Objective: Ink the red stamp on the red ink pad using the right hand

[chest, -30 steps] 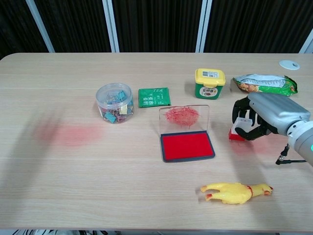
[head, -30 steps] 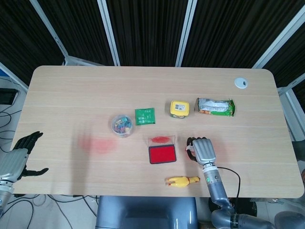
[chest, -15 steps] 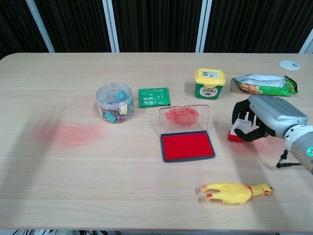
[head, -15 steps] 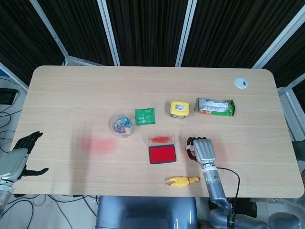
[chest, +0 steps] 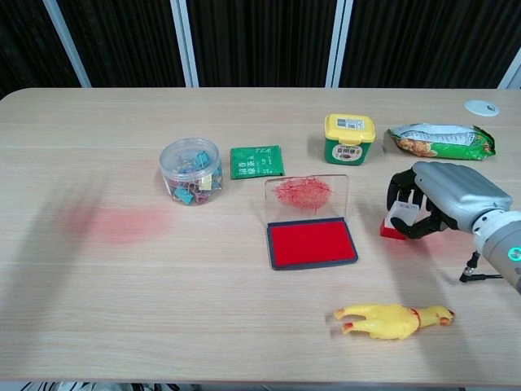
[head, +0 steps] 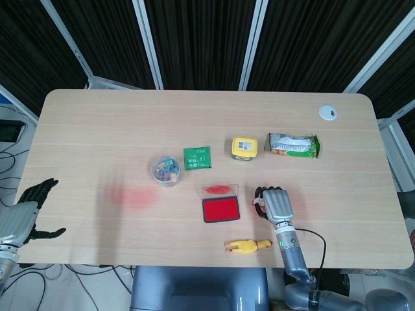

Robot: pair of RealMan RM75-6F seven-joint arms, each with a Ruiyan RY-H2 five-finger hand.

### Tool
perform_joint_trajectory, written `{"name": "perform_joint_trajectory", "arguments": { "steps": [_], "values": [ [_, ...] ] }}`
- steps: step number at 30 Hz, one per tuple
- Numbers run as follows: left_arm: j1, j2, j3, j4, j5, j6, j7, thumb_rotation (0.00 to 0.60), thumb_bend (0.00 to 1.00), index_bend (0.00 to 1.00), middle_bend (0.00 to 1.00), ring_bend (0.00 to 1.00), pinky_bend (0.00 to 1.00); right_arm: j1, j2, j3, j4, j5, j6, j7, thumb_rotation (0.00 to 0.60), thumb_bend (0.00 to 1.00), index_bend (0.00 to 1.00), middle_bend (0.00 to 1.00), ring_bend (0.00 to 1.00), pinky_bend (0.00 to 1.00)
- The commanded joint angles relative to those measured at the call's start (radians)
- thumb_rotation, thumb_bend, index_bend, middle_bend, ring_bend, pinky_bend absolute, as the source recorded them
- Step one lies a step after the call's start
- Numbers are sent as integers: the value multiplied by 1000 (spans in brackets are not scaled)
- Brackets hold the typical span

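The red ink pad (chest: 313,243) lies open in the table's middle, its clear lid (chest: 306,195) standing up behind it with red smears. It also shows in the head view as the ink pad (head: 220,210). To its right, the red stamp (chest: 394,230) with a white top stands on the table. My right hand (chest: 444,195) curls its fingers around the stamp from above and grips it; in the head view the right hand (head: 275,203) hides most of the stamp. My left hand (head: 23,217) hangs off the table's front left corner, fingers spread, holding nothing.
A yellow rubber chicken (chest: 392,318) lies near the front edge. Behind the pad are a green packet (chest: 256,161), a yellow-lidded tub (chest: 349,138) and a snack bag (chest: 442,139). A clear jar of clips (chest: 190,170) stands at left, beside a red smudge (chest: 122,221).
My right hand has settled very slightly lower on the stamp. Nothing else has moved.
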Motion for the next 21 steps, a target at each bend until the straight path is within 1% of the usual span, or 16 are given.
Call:
{"name": "perform_joint_trajectory", "arguments": {
  "steps": [1,11,21],
  "values": [
    [0,0,0,0,-1,0,1,600,0,0,0,0,0,0,0,1,-2,1,-1,-3,600,458,727,547,450,432],
    [0,1,0,-2,-2,-2,-1,600,0,0,0,0,0,-3,4,7,-12,11,-9,-21,600,444,705,529,441,421],
    [0,2,0,-2,-2,-2,-1,600,0,0,0,0,0,-4,8,9,-25,22,-20,-38,600,422,652,494,416,408]
  ]
}}
